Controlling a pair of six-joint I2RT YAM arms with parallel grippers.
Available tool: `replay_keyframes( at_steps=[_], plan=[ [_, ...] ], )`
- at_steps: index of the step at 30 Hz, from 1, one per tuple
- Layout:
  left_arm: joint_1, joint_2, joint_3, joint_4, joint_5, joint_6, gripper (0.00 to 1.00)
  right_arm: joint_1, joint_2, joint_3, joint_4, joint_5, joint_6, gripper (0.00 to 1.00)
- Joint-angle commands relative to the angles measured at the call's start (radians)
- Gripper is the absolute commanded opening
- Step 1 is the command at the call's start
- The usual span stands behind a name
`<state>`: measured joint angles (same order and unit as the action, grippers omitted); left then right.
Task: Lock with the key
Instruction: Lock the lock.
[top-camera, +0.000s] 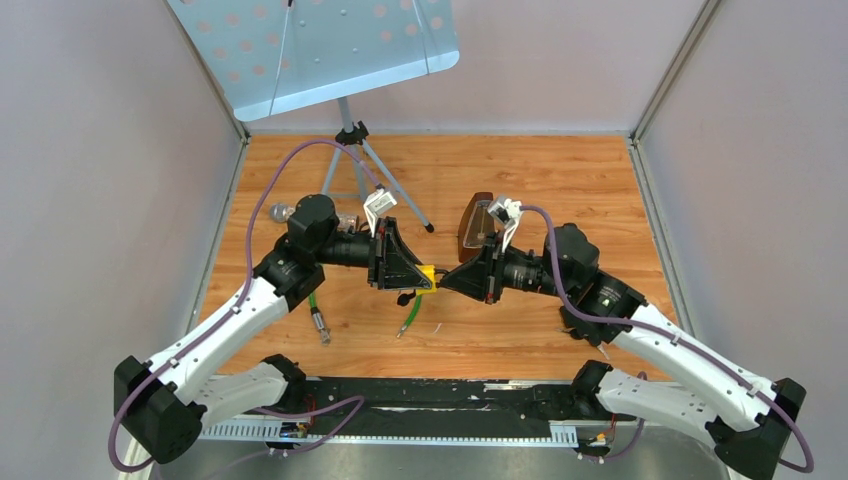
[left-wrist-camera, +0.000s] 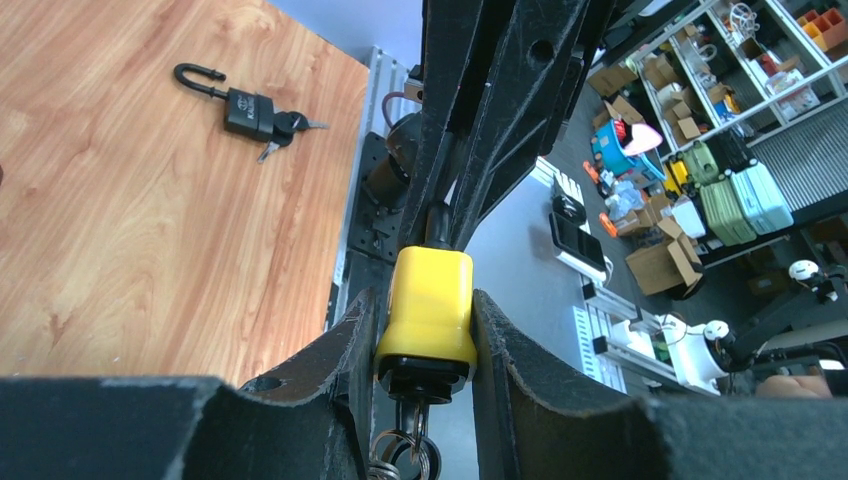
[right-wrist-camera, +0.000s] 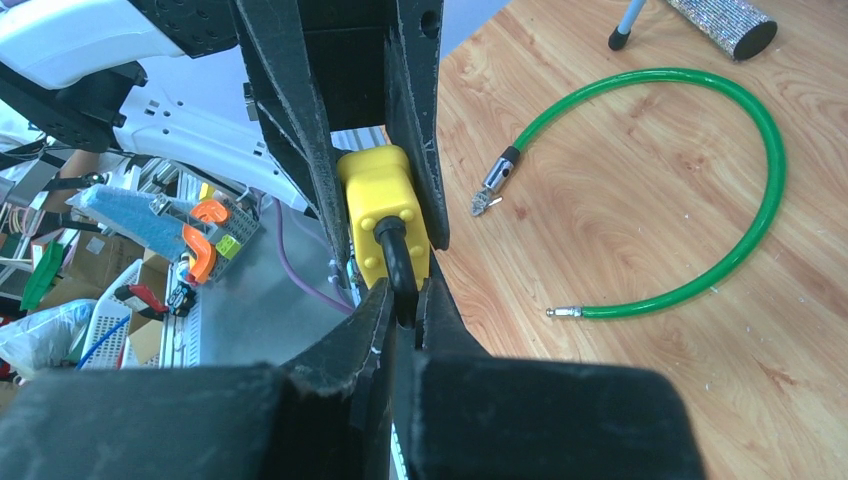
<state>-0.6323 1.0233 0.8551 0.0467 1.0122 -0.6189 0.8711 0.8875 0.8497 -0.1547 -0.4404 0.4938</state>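
Top external view: a blocky yellow plastic-cased padlock (top-camera: 427, 273) is held above the tabletop's (top-camera: 560, 180) middle, its long axis parallel to the near edge. Left claw (top-camera: 405, 270) clamps its smooth body. Right claw (top-camera: 455, 277) pinches the rounded black shackle (right-wrist-camera: 398, 270), which points toward the right edge. Metal keys (left-wrist-camera: 405, 455) sit at the opposite end.

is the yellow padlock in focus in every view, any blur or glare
Top external: evenly lit, no glare, yellow padlock small but sharp. Left wrist: padlock crisp, left gripper dark and soft at the bottom edge. Right wrist: padlock and green cable sharp, right gripper blurred up close.
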Motion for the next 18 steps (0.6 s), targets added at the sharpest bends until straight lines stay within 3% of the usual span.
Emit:
replay_keyframes(
  at_steps=[1, 5, 10, 16, 18],
  plan=[
    [-0.082, 0.034, 0.022, 0.196, -0.015, -0.036, 0.0, 0.068, 0.107, 0.005, 0.221, -0.03, 0.041, 0.0],
    [-0.083, 0.029, 0.028, 0.165, -0.035, -0.023, 0.0, 0.073, 0.093, -0.002, 0.198, 0.022, 0.053, 0.0],
    [-0.082, -0.002, 0.029, 0.123, -0.105, -0.022, 0.0, 0.07, 0.008, -0.002, 0.093, 0.203, 0.091, 0.0],
    [-0.083, -0.062, 0.021, 0.131, -0.266, -0.111, 0.0, 0.068, -0.139, -0.047, 0.056, 0.374, 0.229, 0.25],
    [-0.083, -0.082, 0.012, 0.146, -0.313, -0.149, 0.0, 0.068, -0.171, -0.067, 0.078, 0.412, 0.306, 0.38]
  ],
)
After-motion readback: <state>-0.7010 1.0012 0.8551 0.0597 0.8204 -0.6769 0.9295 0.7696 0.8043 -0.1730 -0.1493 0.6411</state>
